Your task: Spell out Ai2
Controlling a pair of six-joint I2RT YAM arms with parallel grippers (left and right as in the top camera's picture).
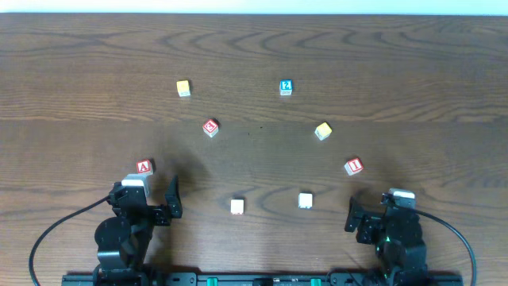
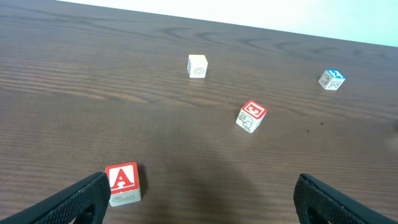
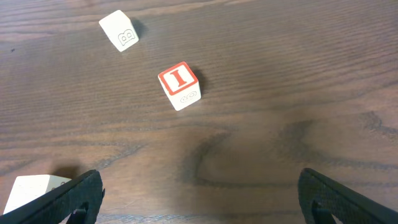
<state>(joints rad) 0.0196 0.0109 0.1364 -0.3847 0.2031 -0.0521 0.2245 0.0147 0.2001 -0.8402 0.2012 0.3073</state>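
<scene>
The red A block [image 1: 144,167] sits on the table just ahead of my left gripper [image 1: 151,195]; in the left wrist view the A block [image 2: 122,183] lies beside the left fingertip of the open, empty gripper [image 2: 202,199]. The red I block [image 1: 353,166] lies ahead of my right gripper [image 1: 373,213]; in the right wrist view the I block [image 3: 178,84] is well beyond the open, empty gripper [image 3: 199,196]. The blue 2 block [image 1: 286,86] stands far back, also in the left wrist view [image 2: 331,79].
Other blocks lie about: a red one [image 1: 210,127], a yellow one [image 1: 322,130], a cream one [image 1: 183,88] at the back, and two plain ones [image 1: 237,206] [image 1: 305,200] between the arms. The table's far edge [image 1: 254,14] runs along the top.
</scene>
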